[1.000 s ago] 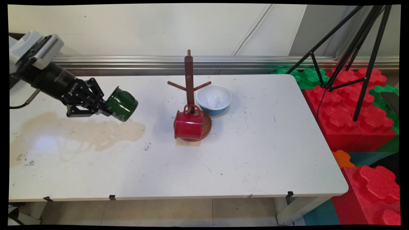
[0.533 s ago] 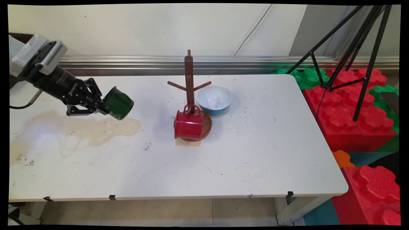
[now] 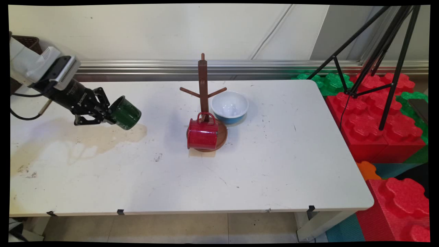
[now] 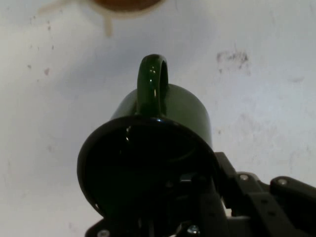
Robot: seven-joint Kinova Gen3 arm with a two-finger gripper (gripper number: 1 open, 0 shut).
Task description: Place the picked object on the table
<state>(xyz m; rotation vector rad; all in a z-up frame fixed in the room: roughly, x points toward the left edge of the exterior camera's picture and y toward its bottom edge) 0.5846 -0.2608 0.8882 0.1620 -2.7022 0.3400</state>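
Looking down across the table (image 3: 274,178) in the main view, you see your gripper (image 3: 111,116) held in the air to the left of the mug tree (image 3: 203,90), its fingers clamped on the rim of a green mug (image 3: 126,113). That mug is tipped on its side, clear of the tabletop, above a tan shadow (image 3: 103,137). At the foot of the mug tree a red mug (image 3: 202,134) lies on its side on the round base, handle up. Just right of the mug tree stands a bowl (image 3: 229,106), white inside and blue outside. Farther right, off the table, you have red and green foam blocks (image 3: 377,120) and a black tripod (image 3: 384,55).

In the hand view, the green mug (image 4: 163,128) fills the middle, its dark mouth toward you and its handle pointing up in the picture. The gripper (image 4: 173,217) grips its rim near the bottom edge. The stained table (image 4: 266,74) lies behind it.
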